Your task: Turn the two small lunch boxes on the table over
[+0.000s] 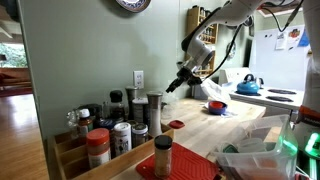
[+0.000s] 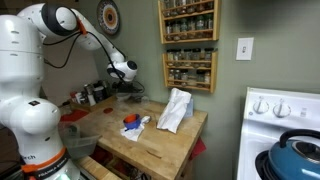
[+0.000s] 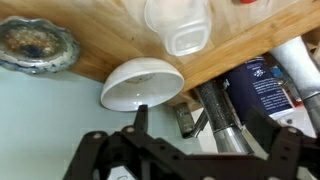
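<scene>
In the wrist view a small clear plastic lunch box (image 3: 181,27) stands on the pale wood table (image 3: 100,35), near its edge. I cannot make out a second one for certain. My gripper (image 3: 200,118) is open and empty, its dark fingers spread wide, off the table edge and apart from the box. In both exterior views the gripper (image 1: 180,78) (image 2: 126,76) hangs in the air above the table (image 1: 240,122) (image 2: 160,140), close to the wall. The lunch boxes are too small to pick out there.
A white bowl (image 3: 142,83), a patterned dish (image 3: 35,45), a pepper grinder (image 3: 222,120) and a blue-labelled jar (image 3: 258,85) lie near the gripper. Spice jars (image 1: 120,125), a red and blue item (image 2: 130,122), a white bag (image 2: 175,110) and a blue kettle (image 1: 248,85) are also there.
</scene>
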